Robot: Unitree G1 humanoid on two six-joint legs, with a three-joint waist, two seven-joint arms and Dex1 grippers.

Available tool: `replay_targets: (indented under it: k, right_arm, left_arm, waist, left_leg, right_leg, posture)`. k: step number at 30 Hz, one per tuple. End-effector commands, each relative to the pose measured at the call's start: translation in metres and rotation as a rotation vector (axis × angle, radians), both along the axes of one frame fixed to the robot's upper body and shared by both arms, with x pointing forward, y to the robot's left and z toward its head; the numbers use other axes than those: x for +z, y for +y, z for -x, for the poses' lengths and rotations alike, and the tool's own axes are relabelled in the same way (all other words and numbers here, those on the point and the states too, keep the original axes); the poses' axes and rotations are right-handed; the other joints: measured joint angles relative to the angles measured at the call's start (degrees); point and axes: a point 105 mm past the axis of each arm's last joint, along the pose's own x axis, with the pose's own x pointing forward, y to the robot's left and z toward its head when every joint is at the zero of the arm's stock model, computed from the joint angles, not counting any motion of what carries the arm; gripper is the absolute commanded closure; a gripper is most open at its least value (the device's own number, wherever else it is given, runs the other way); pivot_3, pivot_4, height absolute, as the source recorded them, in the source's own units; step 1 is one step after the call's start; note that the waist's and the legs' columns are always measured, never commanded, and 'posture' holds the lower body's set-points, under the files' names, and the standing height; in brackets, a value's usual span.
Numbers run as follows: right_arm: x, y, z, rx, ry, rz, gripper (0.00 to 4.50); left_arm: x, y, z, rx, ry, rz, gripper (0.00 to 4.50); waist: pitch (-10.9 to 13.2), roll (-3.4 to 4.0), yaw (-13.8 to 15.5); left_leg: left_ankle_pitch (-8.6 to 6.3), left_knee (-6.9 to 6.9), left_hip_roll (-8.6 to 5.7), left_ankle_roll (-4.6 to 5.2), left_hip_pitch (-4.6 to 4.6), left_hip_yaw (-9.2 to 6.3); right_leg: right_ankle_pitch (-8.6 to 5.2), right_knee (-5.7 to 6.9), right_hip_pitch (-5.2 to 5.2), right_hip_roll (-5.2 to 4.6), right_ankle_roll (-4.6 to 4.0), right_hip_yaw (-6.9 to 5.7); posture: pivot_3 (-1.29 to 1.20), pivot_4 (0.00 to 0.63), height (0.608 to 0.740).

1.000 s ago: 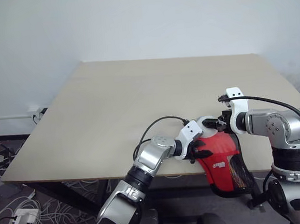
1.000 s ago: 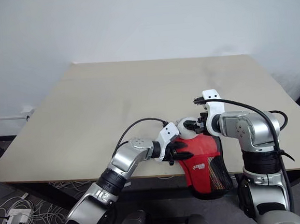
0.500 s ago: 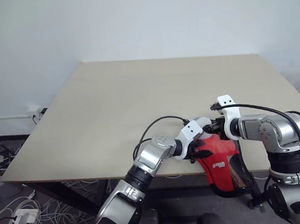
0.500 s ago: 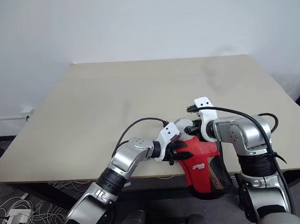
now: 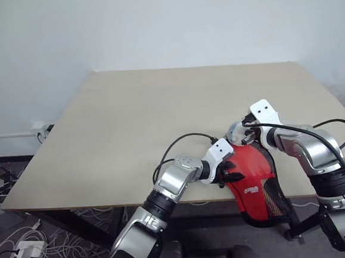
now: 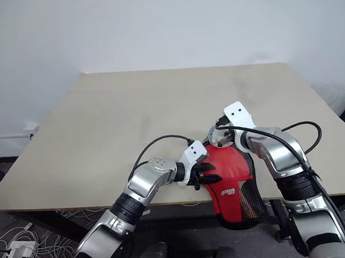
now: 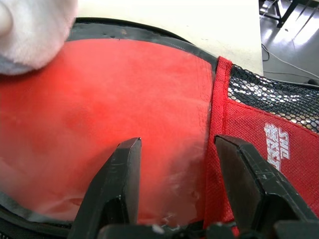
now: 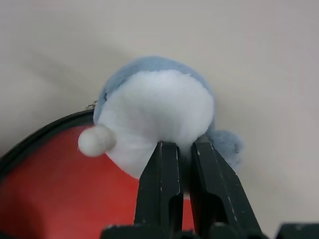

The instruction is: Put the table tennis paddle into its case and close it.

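Note:
The red case (image 5: pixel 253 170) with its black mesh panel (image 5: pixel 277 201) lies at the table's front edge, its lower part hanging over it. My left gripper (image 5: pixel 231 173) rests on the case's left side. Its fingers (image 7: pixel 124 169) stand apart, flat on the red fabric, with nothing between them. A small blue-grey and white plush charm (image 8: pixel 159 104) sits at the case's far rim. My right gripper (image 8: pixel 185 144) is shut on this charm, just beyond the top of the case (image 6: pixel 226 166). The table tennis paddle is hidden.
The beige table (image 5: pixel 160 118) stretches away in front, bare up to the white wall. A black cable (image 5: pixel 182 141) loops over the table by my left wrist. Cables and a power strip (image 5: pixel 27 251) lie on the floor at the left.
My right gripper has rolled, moved forward to the case's far rim and closed on the plush charm. The left gripper and the case have stayed put.

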Motion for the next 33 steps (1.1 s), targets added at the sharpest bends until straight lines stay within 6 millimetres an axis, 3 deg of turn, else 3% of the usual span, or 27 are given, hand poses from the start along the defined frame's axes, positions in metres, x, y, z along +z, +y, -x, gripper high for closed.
replay_targets:
  k: [1,13,25,33]
  right_arm:
    - [0.033,-0.013,-0.014,-0.025,-0.152,0.116,4.49]
    - [0.038,-0.058,-0.004,0.038,-0.106,0.323,4.49]
    - [0.026,-0.098,0.031,0.07,0.053,0.401,4.49]
    - [0.026,-0.118,0.015,-0.031,-0.005,0.471,4.49]
  left_arm:
    - [-0.023,0.008,0.004,0.022,0.072,-0.08,2.07]
    - [-0.023,0.004,0.006,0.021,0.093,-0.071,2.07]
    - [-0.025,0.002,0.01,0.019,0.115,-0.063,2.07]
    - [-0.022,-0.003,0.011,0.003,0.117,-0.048,2.07]
  waist:
    - [0.0,0.0,0.0]
    - [0.0,0.0,0.09]
    - [0.02,-0.01,0.59]
    - [0.02,-0.01,0.72]
  left_leg:
    - [0.0,0.0,0.0,0.0,0.0,0.0]
    - [-0.01,0.04,-0.06,0.01,-0.01,0.01]
    - [-0.08,0.19,-0.11,0.1,-0.03,0.03]
    - [-0.09,0.27,-0.12,0.12,-0.04,0.04]
  right_leg:
    - [0.0,-0.02,0.0,0.0,0.0,0.0]
    - [-0.03,-0.04,0.02,-0.07,0.05,0.0]
    - [-0.11,-0.08,0.07,-0.15,0.17,0.0]
    - [-0.11,-0.08,0.11,-0.17,0.18,0.0]
  posture:
    - [0.0,0.0,0.715]
    - [0.0,0.0,0.715]
    - [0.0,0.0,0.715]
    - [0.0,0.0,0.715]
